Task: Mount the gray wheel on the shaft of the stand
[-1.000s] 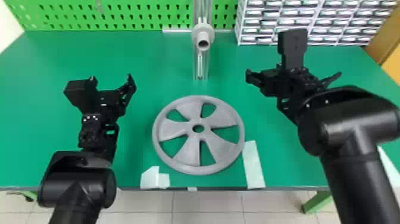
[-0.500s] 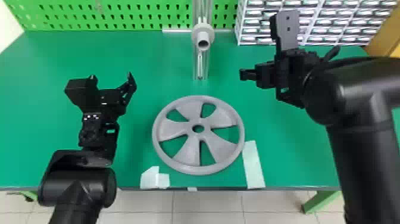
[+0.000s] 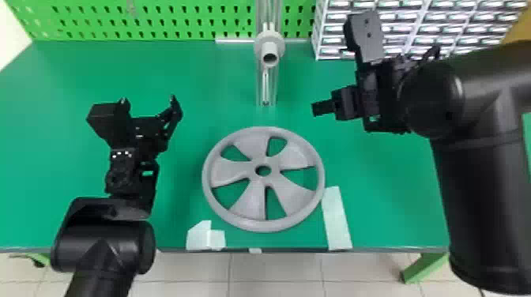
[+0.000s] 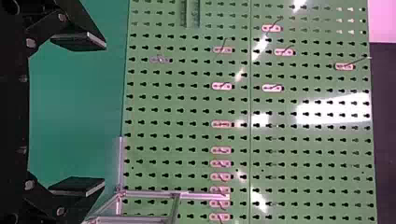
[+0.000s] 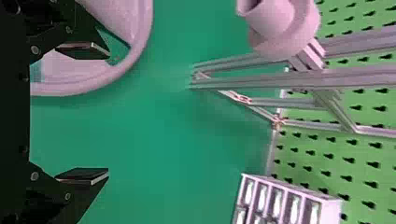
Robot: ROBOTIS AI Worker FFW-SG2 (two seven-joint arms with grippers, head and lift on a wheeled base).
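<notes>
Gray wheel [image 3: 249, 202] lies flat on the tabletop [image 3: 59, 166], unmounted; the right fingers [image 5: 83, 176], spread, have just turned, probably readying a grasp, while the left fingers [image 4: 77, 186] stay spread

Green pegboard [image 3: 189, 20] behind green table [image 3: 59, 177].

Smooth, matt plastic gray wheel [image 3: 262, 181]

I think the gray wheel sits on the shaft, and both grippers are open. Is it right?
Not quite: the head view shows the gray wheel lying flat on the green table, not on the shaft. The left gripper and right gripper are open, as you say.
</notes>
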